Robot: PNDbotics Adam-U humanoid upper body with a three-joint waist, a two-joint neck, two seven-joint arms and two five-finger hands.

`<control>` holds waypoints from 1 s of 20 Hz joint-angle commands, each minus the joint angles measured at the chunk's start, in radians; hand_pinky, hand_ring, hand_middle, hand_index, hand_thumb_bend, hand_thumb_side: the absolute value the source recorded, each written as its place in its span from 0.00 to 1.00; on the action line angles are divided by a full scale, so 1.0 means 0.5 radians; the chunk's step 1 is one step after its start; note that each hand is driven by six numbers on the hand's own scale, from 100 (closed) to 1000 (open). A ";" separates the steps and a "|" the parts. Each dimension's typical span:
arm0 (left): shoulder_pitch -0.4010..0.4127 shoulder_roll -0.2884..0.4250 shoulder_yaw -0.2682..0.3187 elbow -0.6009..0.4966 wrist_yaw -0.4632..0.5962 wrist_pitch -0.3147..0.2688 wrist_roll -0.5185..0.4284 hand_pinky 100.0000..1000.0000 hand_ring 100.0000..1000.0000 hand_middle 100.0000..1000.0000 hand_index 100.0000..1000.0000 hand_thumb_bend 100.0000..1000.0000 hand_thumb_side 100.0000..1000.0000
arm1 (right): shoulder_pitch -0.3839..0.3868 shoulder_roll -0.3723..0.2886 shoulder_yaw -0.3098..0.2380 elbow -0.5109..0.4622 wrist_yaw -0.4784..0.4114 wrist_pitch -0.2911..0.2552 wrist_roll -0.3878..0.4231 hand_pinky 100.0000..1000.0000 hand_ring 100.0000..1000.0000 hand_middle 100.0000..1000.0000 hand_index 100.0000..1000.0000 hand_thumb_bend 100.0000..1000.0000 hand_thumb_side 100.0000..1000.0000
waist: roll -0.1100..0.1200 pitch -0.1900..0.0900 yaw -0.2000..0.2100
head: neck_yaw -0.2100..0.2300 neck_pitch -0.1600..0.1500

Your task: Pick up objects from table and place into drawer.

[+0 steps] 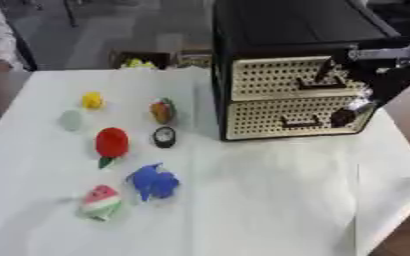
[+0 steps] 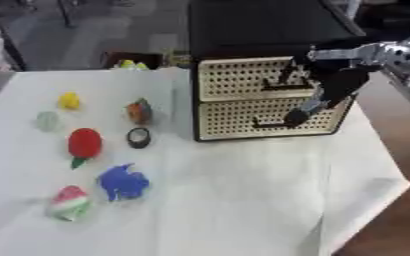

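Right hand (image 2: pixel 331 82) is positioned at the upper drawer (image 1: pixel 292 77) front, fingers wide open; drawers appear closed; seven small objects, including the red one (image 1: pixel 112 141), lie on the table (image 1: pixel 270 200), left of the cabinet (image 1: pixel 287 30).

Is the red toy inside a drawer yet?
No, the red toy lies on the table, left of the drawers, both shut.

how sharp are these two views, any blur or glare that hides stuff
Left eye view: soft all over; the toys, like the blue one, are fuzzy blobs and the right hand at the drawer unit smears dark. Right eye view: same softness; white cloth is bright but no glare hides anything.
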 commanded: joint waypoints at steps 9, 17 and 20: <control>-0.018 0.019 0.002 -0.025 0.006 0.006 -0.008 0.52 0.61 0.60 0.74 0.00 0.82 | 0.055 -0.076 -0.025 -0.181 0.207 -0.077 -0.122 0.00 0.00 0.00 0.85 1.00 0.79 | 0.001 -0.020 0.002 | -0.003 -0.032; -0.017 0.018 0.002 -0.025 0.008 0.007 -0.012 0.52 0.61 0.60 0.74 0.00 0.82 | 0.056 -0.073 -0.015 -0.170 0.317 -0.109 -0.166 0.00 0.00 0.00 0.85 1.00 0.81 | 0.001 -0.018 0.005 | -0.003 -0.034; -0.017 0.016 0.001 -0.025 0.007 0.009 -0.014 0.52 0.61 0.60 0.74 0.00 0.82 | 0.056 -0.076 -0.011 -0.163 0.354 -0.118 -0.180 0.00 0.00 0.00 0.85 1.00 0.83 | 0.000 -0.017 0.004 | -0.004 -0.035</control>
